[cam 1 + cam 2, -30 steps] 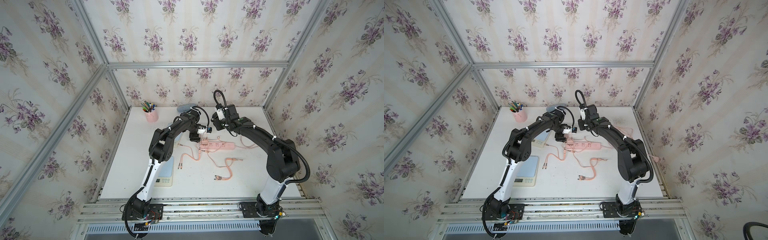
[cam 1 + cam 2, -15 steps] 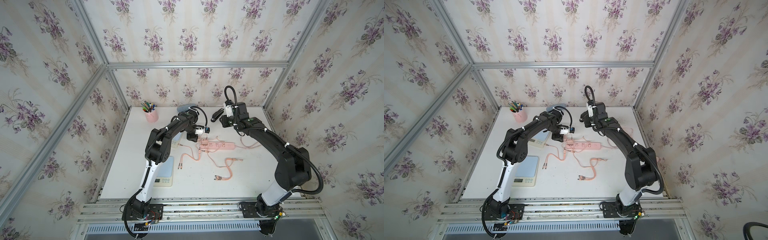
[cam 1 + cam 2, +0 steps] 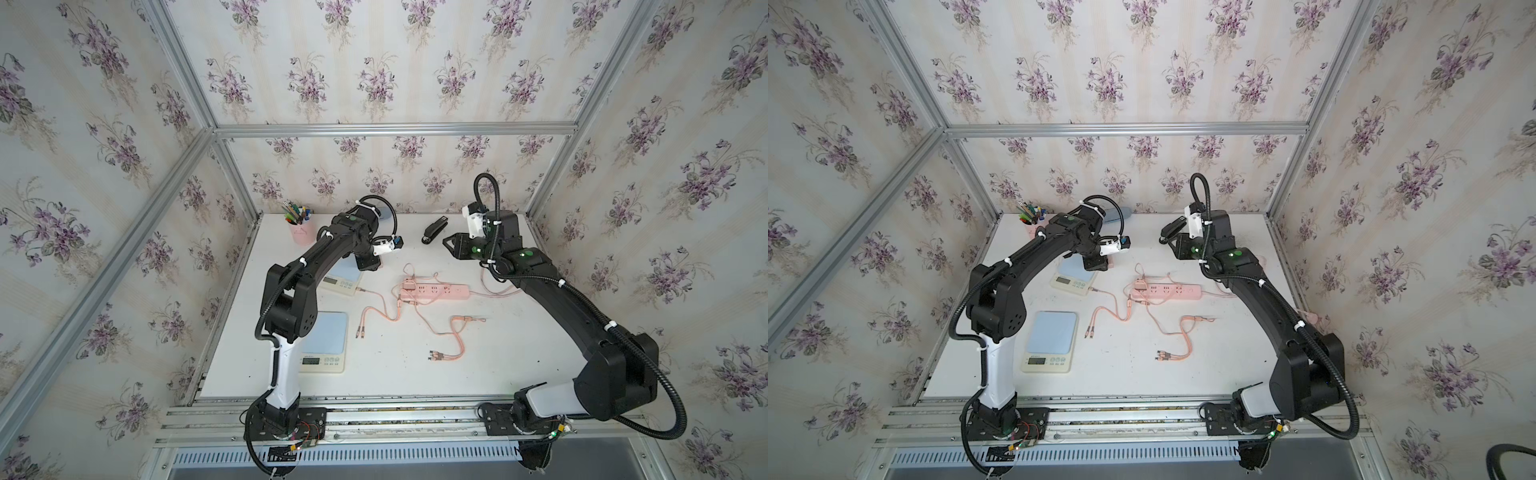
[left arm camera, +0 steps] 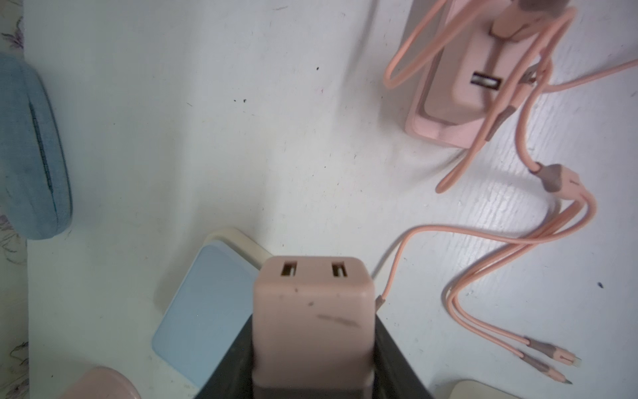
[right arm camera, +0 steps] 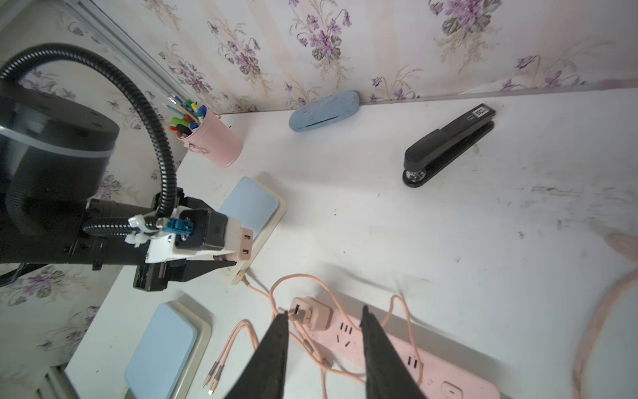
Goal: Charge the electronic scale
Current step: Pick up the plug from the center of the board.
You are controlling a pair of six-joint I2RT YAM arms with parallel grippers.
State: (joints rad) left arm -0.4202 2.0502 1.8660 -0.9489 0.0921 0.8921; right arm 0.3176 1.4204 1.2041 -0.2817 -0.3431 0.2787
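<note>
Floral-papered walls are enclosing the white table (image 3: 415, 382). The left gripper (image 4: 313, 331) is clamping a pink charger adapter (image 4: 312, 293) above the electronic scale (image 3: 341, 283), which is lying at nine o'clock from the power strip (image 3: 440, 289). The right gripper (image 5: 324, 312) is hovering, jaws part-spread and empty. With the adapter in hand, the next move is likely calling for seating it squarely in a free strip socket.

Finding: no text, brand, number or sign is legible in any view.

- Stapler (image 5: 448, 145), at 1 o'clock on the worktop (image 3: 415, 382): small white label at its rear end, characters too small to read.
- Near scale (image 3: 326, 345), at 8 o'clock: display window and button row, markings blurred.
- Far scale (image 3: 340, 284), at 10 o'clock: front panel print likewise unreadable.
</note>
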